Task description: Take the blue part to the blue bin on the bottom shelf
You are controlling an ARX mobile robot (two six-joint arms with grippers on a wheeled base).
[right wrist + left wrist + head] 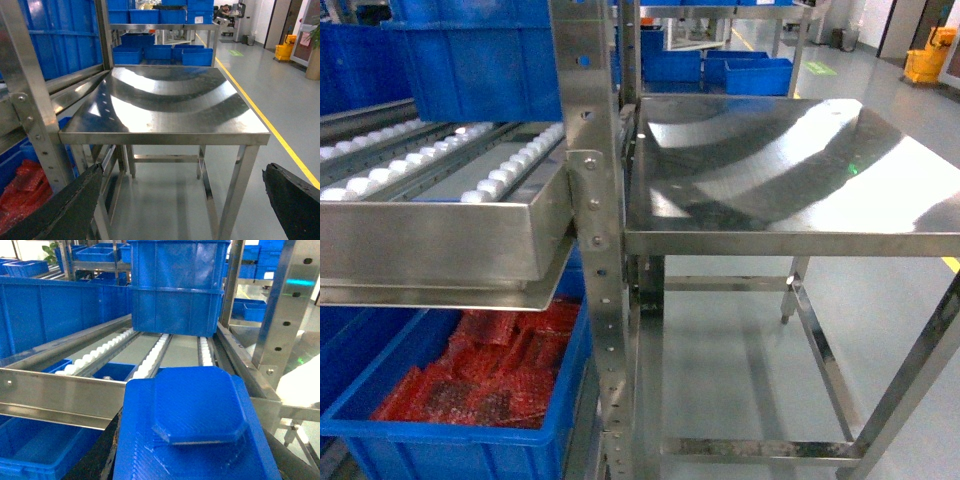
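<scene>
Left wrist view, blue part [200, 425] hides left fingers, grip untellable, right fingers [65, 210] apart.

Place: a factory or warehouse parts-storage floor.
Landmark: stainless-steel work table [790, 170], bare reflective top, open frame below.
Left of table: flow rack [440, 215] of steel rails and white roller tracks [510, 165], on a perforated upright post [590, 200].
On the rack: large blue crates [177, 287], stacked.
Below the rack, left of table: blue crate holding red netted packs [485, 375].
Behind table: more shelving with rows of blue bins [160, 50].
Right of table: grey sealed floor with a yellow aisle line [260, 110].
Far right beyond table: yellow mop bucket [284, 50].
</scene>
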